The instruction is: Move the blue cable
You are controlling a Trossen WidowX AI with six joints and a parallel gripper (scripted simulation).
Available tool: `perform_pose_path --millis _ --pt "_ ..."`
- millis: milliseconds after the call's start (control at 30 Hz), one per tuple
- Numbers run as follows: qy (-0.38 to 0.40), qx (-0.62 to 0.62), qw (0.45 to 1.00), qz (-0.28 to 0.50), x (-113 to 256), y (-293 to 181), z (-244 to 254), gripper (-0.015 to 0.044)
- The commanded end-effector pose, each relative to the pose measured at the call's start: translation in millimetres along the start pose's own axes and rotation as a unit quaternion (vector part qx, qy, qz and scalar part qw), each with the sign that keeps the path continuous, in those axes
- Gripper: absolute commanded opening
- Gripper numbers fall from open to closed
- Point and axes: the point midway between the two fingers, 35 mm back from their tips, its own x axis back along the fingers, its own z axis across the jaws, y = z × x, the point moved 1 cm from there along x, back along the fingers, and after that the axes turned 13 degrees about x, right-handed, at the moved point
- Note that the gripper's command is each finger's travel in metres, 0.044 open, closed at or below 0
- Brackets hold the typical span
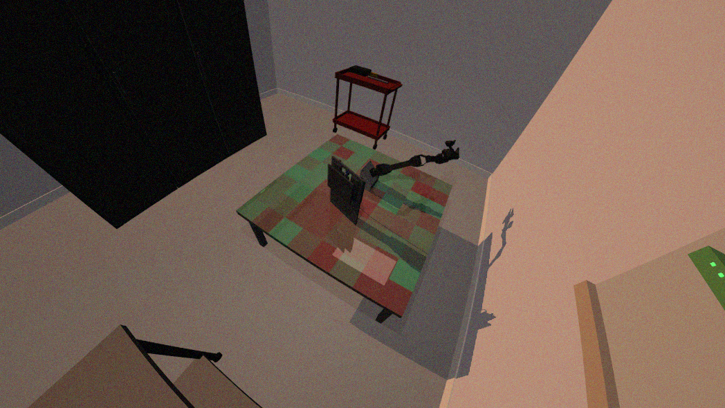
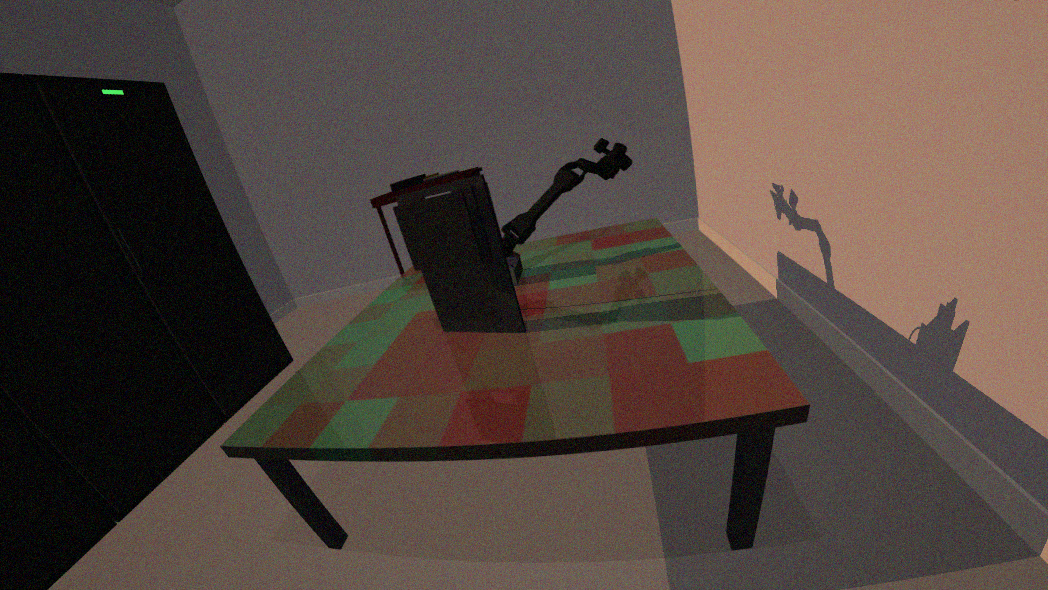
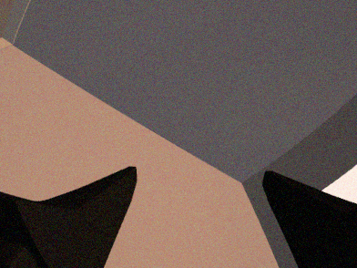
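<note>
My gripper [image 3: 200, 177] is open and empty; its two dark fingers stand wide apart in the wrist view, with only walls behind them. In the top and exterior views the gripper [image 1: 456, 151] [image 2: 625, 156] is at the end of the outstretched arm, high above the table and well off to the right of the server unit. The server unit [image 1: 340, 195] [image 2: 469, 263] is a dark upright block on the table, near the arm's base. Its side toward the arm is mostly hidden. The upper and lower servers, the CONSOLE ports, the blue cable and its plug cannot be made out.
The patchwork table [image 1: 309, 212] [image 2: 418, 359] bears the server unit and the arm's base. A red trolley [image 1: 361, 125] with items on top stands behind it. A tall black cabinet [image 1: 152, 101] [image 2: 110, 256] is at the left, and a lit wall [image 1: 568, 177] [image 2: 843, 109] at the right.
</note>
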Motion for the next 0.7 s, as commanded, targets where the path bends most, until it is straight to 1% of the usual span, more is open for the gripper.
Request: perform_pose_path --millis 0,67,167,433,667 --pt "0.003 -0.001 1.0 -0.001 1.7 -0.2 2.5 0.0374" --pt "0.027 -0.005 1.0 -0.008 15.8 -1.8 22.1 0.0321" --pt "0.083 -0.015 0.996 -0.023 50.4 -7.1 63.3 0.0242" --pt "0.236 -0.047 0.97 -0.043 159.5 -28.4 152.3 0.0239" --pt "0.371 -0.078 0.925 -0.035 269.4 -55.4 200.9 0.0239"
